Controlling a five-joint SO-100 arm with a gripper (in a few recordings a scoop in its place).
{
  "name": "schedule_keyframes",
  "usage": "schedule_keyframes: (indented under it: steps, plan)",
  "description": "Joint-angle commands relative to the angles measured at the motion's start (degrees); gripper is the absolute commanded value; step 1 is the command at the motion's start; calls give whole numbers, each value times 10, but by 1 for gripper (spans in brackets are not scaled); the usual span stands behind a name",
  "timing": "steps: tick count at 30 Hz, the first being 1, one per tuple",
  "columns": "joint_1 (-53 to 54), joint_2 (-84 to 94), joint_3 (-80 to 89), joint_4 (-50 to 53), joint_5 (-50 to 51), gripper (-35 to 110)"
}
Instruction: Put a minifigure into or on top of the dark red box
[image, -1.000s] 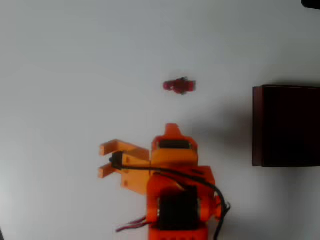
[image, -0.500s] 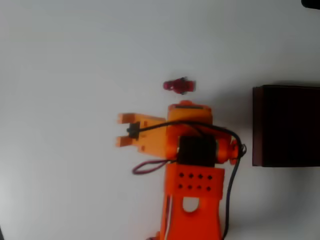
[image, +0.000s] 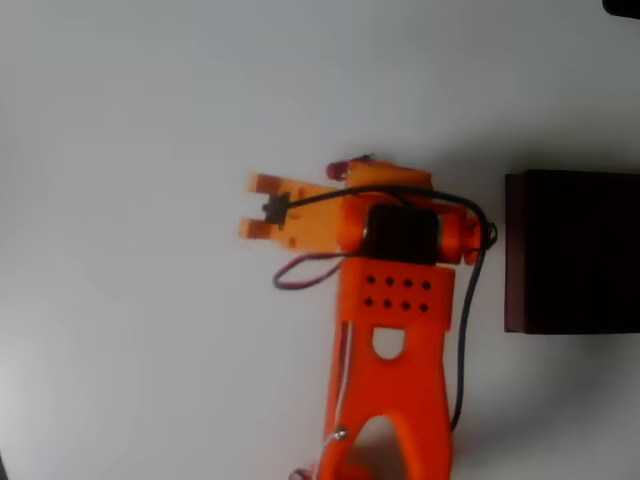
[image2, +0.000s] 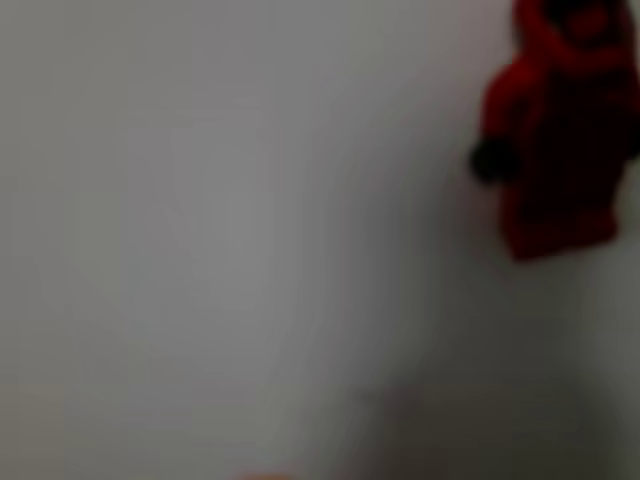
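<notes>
Near the desk's (image: 140, 110) middle, the orange plastic hand (image: 262, 206) points downward, prongs parted and empty. Beside its wrist lies the blurry red minifigure (image2: 555, 130), half hidden. Against the right edge sits the thin-walled, dark red box (image: 574, 250).

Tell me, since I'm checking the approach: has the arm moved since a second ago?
Yes. In the overhead view the gripper has travelled up the picture, judged against the fixed dark red box, and the arm now covers most of the minifigure.
</notes>
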Motion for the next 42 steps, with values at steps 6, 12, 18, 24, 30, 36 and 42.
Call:
schedule_keyframes:
  steps: [6,12,18,24,30,36,42]
  plan:
    - [-7,-36,-45,-17,-6,21]
    - [-16,-76,-81,-16,-16,20]
    - [-15,-120,-118,-12,-25,20]
    - [-4,-152,-141,-12,-34,20]
    - [11,-159,-141,-14,-39,20]
    - [20,-169,-146,-11,-45,20]
    - [14,-205,-183,4,-48,20]
